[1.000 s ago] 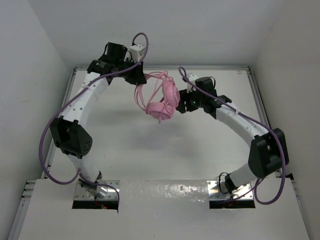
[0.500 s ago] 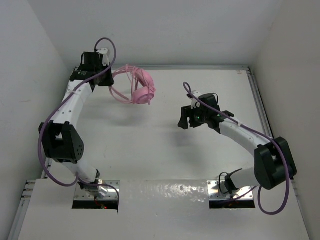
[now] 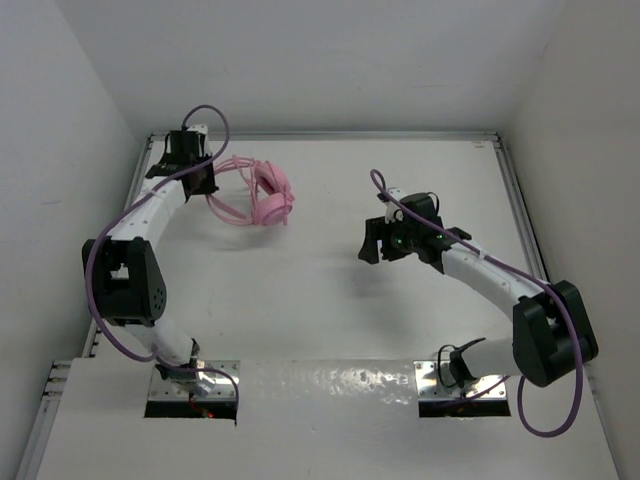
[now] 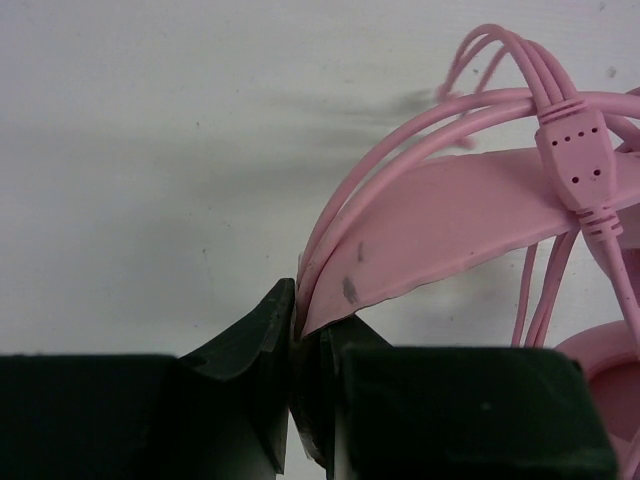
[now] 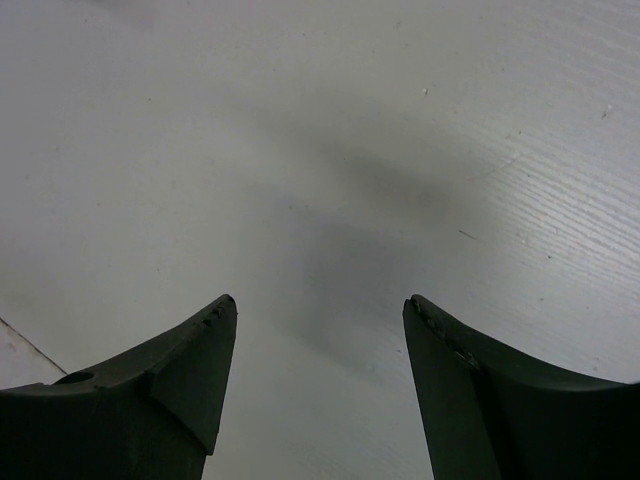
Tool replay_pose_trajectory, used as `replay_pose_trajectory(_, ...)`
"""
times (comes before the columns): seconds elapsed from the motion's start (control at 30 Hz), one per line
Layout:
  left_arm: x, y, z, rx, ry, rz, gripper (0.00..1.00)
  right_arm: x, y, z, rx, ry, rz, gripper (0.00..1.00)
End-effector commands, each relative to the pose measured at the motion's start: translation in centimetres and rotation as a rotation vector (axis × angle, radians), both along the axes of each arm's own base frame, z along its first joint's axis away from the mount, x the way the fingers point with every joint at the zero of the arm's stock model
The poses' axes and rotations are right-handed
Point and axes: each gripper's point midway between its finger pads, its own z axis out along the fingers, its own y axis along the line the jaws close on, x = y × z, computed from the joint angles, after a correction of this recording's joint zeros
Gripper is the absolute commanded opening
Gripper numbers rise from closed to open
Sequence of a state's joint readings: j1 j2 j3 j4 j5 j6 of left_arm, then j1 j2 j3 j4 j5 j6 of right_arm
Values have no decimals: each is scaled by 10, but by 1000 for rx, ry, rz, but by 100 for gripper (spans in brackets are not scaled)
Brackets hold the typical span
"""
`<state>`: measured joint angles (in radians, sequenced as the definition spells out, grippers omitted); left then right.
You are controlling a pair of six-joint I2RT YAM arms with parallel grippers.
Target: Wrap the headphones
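White table point(image 3: 320, 300), boxed by white wall panels point(image 3: 330, 60) on three sides. Two arms stand at its near edge. The left arm point(image 3: 150, 215) stretches to the far left corner, and the right arm point(image 3: 490, 275) bends in toward the middle right. We note a purple cable point(image 3: 95, 290) looping alongside the left arm.

Headphones point(image 3: 262, 195): pink, at the far left of the table, touching the left gripper point(image 3: 203, 182) and well apart from the right gripper point(image 3: 374, 240).

Left wrist view: the left gripper point(image 4: 298, 305) is pinched almost closed on the tip of the flat pink headband point(image 4: 450, 225), clamping it edge-on. The thin pink cord point(image 4: 400, 130) arcs over the headband in several strands. A small pink splitter block point(image 4: 575, 155) lies across them.

Right wrist view: the right gripper point(image 5: 318, 310) is spread wide over bare table.

Hard to read:
- One earcup point(image 4: 600, 365) is cut off at the lower right frame edge.
- From above, the earcups and cord merge into one pink mass.
- We cannot tell whether the earcups rest on the table or hang just above it.
- We cannot trace the cord's ends.
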<state>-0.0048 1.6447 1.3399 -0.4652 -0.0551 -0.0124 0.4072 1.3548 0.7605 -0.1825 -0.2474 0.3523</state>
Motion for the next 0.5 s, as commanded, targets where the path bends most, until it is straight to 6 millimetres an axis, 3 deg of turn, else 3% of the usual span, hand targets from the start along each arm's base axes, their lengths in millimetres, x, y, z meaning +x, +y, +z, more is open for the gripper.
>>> replay_pose_trajectory(0.0,23,16,51,-48,-211,55,0,5,1,12,27,-40,-15,67)
replay_pose_trajectory(0.47,38,33,14,-123,-177,92,0,2,-2,9,14,-12,-31,67)
